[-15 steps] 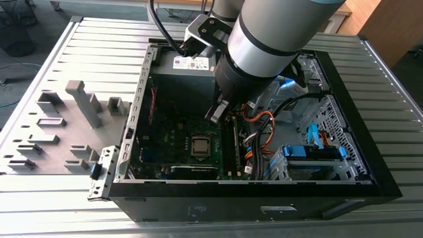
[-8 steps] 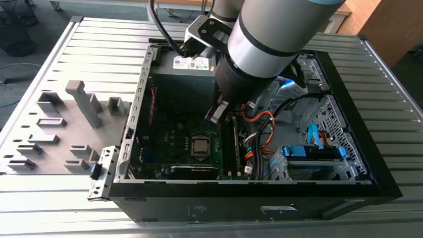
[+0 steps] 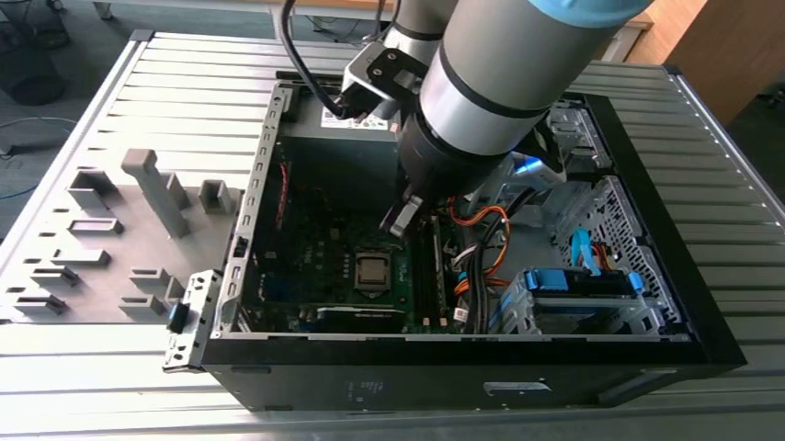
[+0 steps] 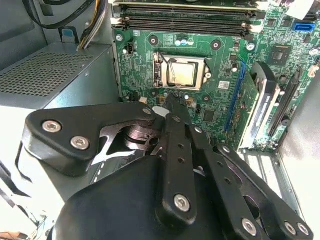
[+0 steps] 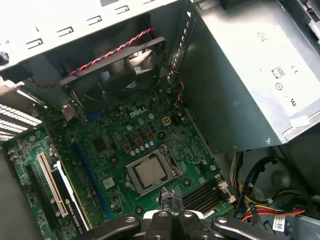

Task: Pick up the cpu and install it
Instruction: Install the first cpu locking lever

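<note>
Cpu (image 4: pixel 183 73) seated in socket, mid motherboard (image 4: pixel 220 107), off its edges; gripper (image 4: pixel 171 98) just beside it, fingertips pressed together, empty.

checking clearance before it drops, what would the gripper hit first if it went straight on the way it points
Most likely the green motherboard at the edge of the socket, just short of the cpu seated in it. The gripper aims there with nothing between in the second wrist view; depth is unclear.

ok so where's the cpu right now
In the exterior view the cpu sits socketed on the motherboard inside the open case, just below the gripper.
</note>
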